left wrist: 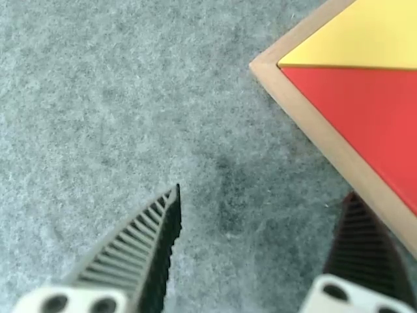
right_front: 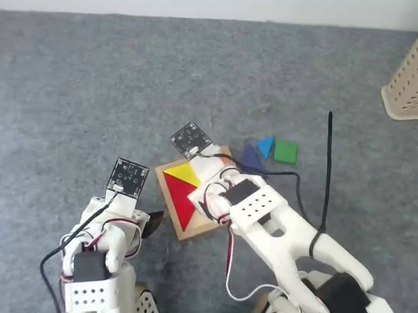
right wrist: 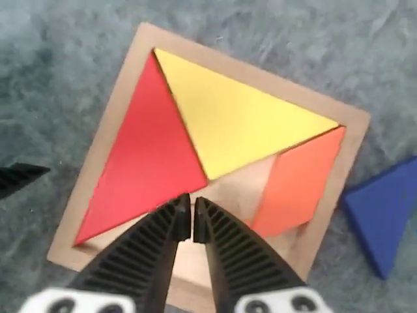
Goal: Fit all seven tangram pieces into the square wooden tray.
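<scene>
bright, even light; faint shadows

Grey table [right_front: 94, 75] carries the wooden tray [left wrist: 313, 122], dark blue triangle [right_front: 250, 157], light blue triangle [right_front: 266, 146], green square [right_front: 286, 151] and basket [right_front: 414, 75].

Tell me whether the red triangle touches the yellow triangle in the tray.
Touching. The right wrist view shows the red triangle and the yellow triangle edge to edge inside the wooden tray, no bare wood between them.

We note the left arm [right_front: 92, 293] and right arm [right_front: 289, 236] in white printed shells pierced with small round holes, with black servo blocks [right_front: 88, 265] and thin red, white and black wires [right_front: 230, 258]. The left pincer [left wrist: 264, 195] and right pincer [right wrist: 192, 203] carry black ribbed fingers [left wrist: 153, 241] on white, screw-holed bases.
</scene>
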Controlling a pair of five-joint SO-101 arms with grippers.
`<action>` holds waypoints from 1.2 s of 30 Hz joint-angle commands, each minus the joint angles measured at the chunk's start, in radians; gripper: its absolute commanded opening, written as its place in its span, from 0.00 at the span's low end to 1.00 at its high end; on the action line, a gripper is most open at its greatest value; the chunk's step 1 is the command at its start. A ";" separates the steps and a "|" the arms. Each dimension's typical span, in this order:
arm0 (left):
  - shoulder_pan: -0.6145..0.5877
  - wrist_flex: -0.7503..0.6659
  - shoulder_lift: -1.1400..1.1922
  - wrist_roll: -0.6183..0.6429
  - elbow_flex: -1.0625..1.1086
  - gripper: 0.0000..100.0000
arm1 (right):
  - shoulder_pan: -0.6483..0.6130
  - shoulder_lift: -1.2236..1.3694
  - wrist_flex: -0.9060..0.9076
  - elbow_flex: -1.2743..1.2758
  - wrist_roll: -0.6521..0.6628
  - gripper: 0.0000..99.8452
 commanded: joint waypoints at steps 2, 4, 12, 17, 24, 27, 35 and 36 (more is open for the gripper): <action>0.005 0.000 -0.014 -0.005 -0.005 0.35 | 0.058 0.008 -0.044 -0.009 -0.008 0.01; 0.005 0.000 -0.014 -0.005 -0.005 0.35 | 0.062 0.035 -0.042 -0.025 -0.008 0.01; 0.005 0.000 -0.014 -0.005 -0.005 0.35 | 0.056 0.102 -0.018 -0.052 -0.003 0.01; 0.005 0.000 -0.014 -0.005 -0.005 0.35 | -0.030 0.139 -0.007 -0.048 0.060 0.01; 0.005 0.000 -0.014 -0.005 -0.005 0.35 | -0.090 0.145 0.071 -0.048 0.187 0.01; 0.005 0.000 -0.014 -0.005 -0.005 0.35 | -0.085 0.147 0.082 -0.046 0.244 0.01; 0.005 0.000 -0.014 -0.005 -0.005 0.35 | 0.007 0.012 0.082 -0.028 0.164 0.01; 0.005 0.000 -0.014 -0.005 -0.005 0.35 | 0.010 -0.025 0.082 -0.012 0.161 0.01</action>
